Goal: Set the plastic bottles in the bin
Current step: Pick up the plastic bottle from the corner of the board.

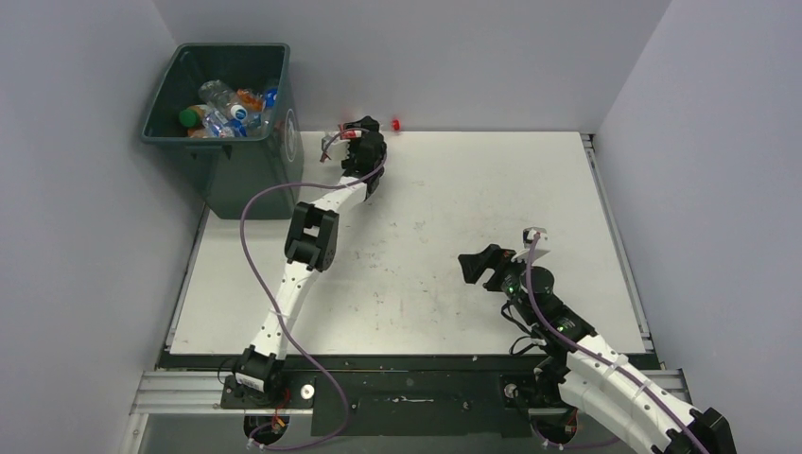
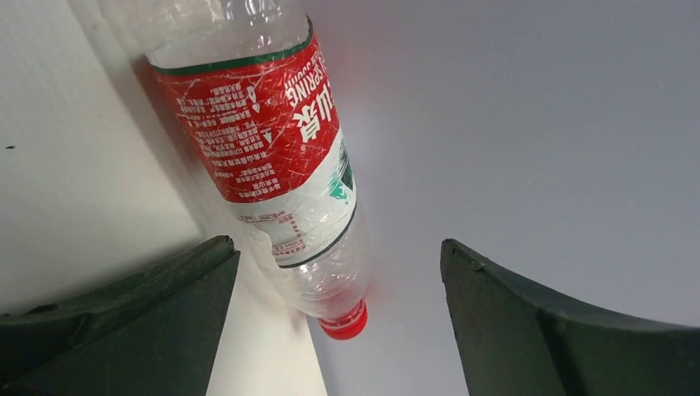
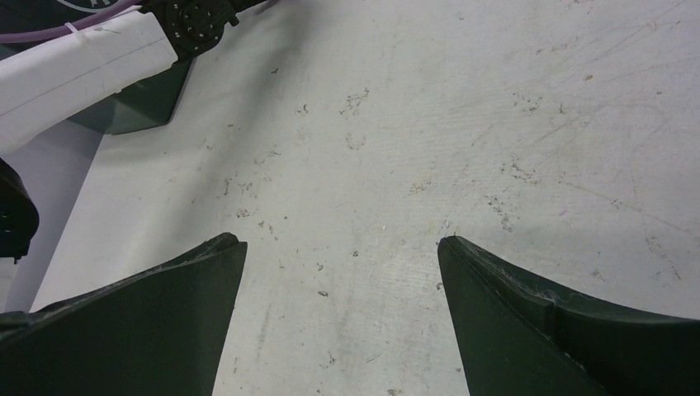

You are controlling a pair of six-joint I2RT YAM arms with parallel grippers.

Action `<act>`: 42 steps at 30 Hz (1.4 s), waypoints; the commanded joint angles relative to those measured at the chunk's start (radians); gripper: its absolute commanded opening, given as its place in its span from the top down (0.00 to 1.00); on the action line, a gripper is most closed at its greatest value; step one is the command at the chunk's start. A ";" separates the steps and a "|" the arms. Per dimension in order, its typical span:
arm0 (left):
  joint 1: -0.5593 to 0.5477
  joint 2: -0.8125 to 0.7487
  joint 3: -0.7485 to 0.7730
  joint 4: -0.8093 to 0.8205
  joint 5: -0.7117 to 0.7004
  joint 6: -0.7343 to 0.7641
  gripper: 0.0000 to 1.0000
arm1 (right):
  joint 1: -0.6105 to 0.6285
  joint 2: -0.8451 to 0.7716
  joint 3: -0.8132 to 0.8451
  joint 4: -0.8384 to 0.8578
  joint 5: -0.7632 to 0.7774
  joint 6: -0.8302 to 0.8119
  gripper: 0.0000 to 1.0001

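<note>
The left hand point(image 2: 337, 247) reaches to the far edge of the bench point(image 1: 444, 218), just right of the bin point(image 1: 251, 180), with its fingers spread wide. In the left wrist view a clear bottle point(image 2: 264, 124) with a red label and red cap lies where the bench meets the back wall. Its cap end sits in the gap between the fingers, and neither finger touches it. The bin stands at the far left corner by the side wall and holds a heap of bottles point(image 1: 227, 109). The right hand point(image 3: 340, 243) hovers over bare, scuffed bench near its own base, fingers also spread and holding nothing.
</note>
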 commanded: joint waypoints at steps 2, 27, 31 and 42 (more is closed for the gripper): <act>0.027 0.121 0.208 -0.125 0.005 -0.015 0.13 | -0.009 0.029 -0.008 0.046 -0.002 0.021 0.10; 0.054 -0.048 -0.192 0.368 0.118 0.057 1.00 | -0.043 0.072 -0.026 0.113 -0.060 0.063 0.10; 0.024 -0.241 -0.493 0.607 0.133 0.055 1.00 | -0.045 0.023 -0.002 0.079 -0.045 0.049 0.10; -0.115 -0.617 -1.055 1.036 0.279 0.070 1.00 | -0.050 -0.038 0.183 -0.062 -0.015 -0.037 0.10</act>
